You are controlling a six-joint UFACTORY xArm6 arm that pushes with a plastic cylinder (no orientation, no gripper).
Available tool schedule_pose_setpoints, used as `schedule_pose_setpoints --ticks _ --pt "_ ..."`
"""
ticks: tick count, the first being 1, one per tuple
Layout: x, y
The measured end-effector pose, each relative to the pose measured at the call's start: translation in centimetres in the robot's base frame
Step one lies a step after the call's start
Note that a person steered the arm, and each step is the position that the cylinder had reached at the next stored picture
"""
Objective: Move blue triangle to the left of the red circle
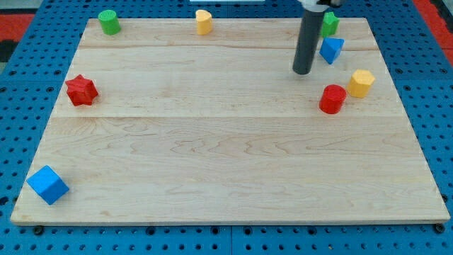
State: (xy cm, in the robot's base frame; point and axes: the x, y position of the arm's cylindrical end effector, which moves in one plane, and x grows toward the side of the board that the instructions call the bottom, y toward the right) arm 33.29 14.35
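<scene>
The blue triangle (331,49) lies near the view's top right of the wooden board (226,156). The red circle (332,98) stands below it, toward the view's bottom. My tip (302,71) is at the end of the dark rod, just to the view's left of the blue triangle and a little below it, with a small gap between them. The tip is up and to the left of the red circle.
A yellow hexagon block (361,83) sits right of the red circle. A green block (329,23) is above the blue triangle, partly behind the rod. A yellow block (204,22), a green cylinder (108,21), a red star (81,90) and a blue cube (48,185) lie elsewhere.
</scene>
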Motion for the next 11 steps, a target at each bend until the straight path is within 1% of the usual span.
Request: schedule_pose_setpoints --ticks 2,3,4,5,6,11 --pt "-0.8 8.2" --pt "-2.7 10.6" --pt "-6.3 10.3" --pt "-6.4 7.9" --pt "-5.5 5.9" --pt "1.1 -6.2"
